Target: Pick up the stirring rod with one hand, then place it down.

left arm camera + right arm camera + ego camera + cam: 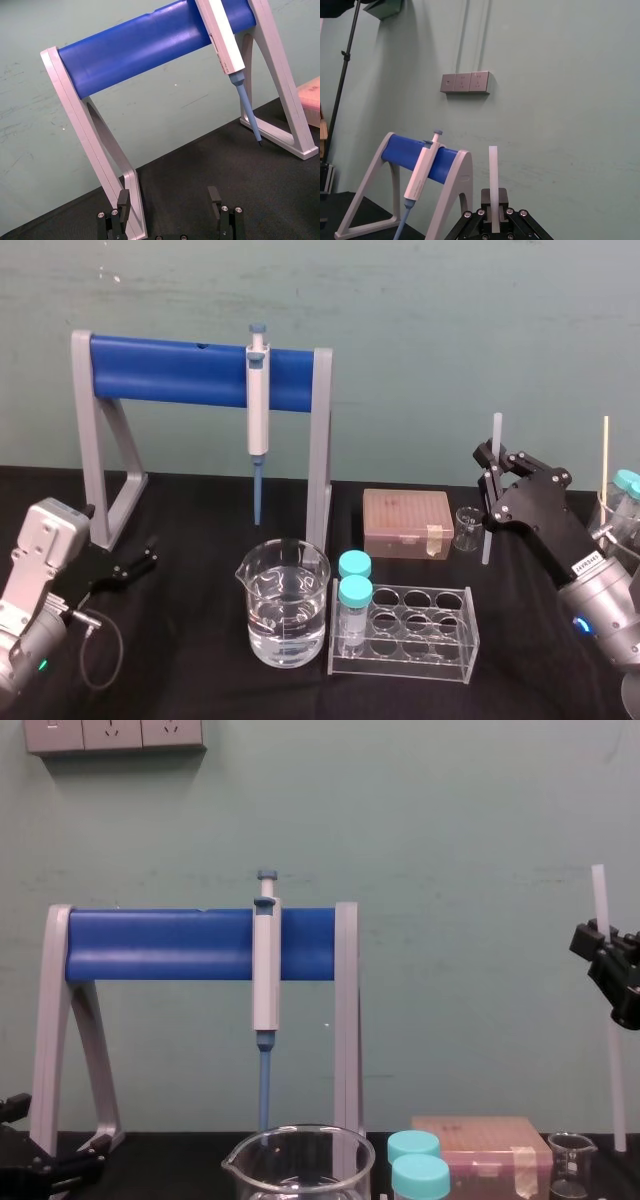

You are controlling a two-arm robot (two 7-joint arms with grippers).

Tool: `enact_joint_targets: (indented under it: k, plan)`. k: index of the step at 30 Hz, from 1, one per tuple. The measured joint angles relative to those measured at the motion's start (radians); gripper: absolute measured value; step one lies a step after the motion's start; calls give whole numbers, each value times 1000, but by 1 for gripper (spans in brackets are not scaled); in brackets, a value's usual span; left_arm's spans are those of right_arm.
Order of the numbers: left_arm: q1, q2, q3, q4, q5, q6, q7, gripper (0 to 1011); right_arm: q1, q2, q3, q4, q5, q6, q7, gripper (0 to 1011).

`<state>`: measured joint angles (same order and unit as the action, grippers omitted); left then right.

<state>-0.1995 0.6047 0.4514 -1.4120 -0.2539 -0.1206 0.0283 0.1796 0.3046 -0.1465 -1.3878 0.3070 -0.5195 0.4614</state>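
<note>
Right gripper (490,468): closed on the stirring rod (496,430), at the right side of the work area, raised above the black table (200,502). My fingers clamp the rod in its upper part. A short length stands above them and a much longer length hangs below.

Stirring rod: held close to upright with a slight tilt. Its lower end is just beside the small glass beaker (467,528), on the beaker's right. In the chest view that end appears to hang clear of the table, though I cannot confirm the gap. In the right wrist view the rod (493,170) sits centred between my fingers.

Left gripper (145,557): parked low at the left, near the foot of the pipette stand (170,370), with its fingers spread and nothing between them.

Handling assessment: I judge the rod to be light, stiff and smooth-walled, and probably brittle if it is glass. A smooth round shaft can slip or rotate in a pinch, so it needs firm, even pressure and no more than that. With the hold this high, the long lower length will swing with any wrist movement. A hold nearer the middle would balance better.

Risk noted: the lower end could strike the small beaker or hit the table hard on the way down.
</note>
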Motion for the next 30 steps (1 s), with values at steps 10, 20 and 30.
enact_joint_targets:
  k: [10, 20, 30]
  plan:
    - [0, 0, 0, 0, 0, 0, 0, 1000, -11, -7, 11, -9, -12, 11, -7, 75]
    - [0, 0, 0, 0, 0, 0, 0, 1000, -9, -6, 9, -8, -10, 10, -6, 75]
    - [0, 0, 0, 0, 0, 0, 0, 1000, -8, -6, 8, -7, -8, 9, -5, 75]
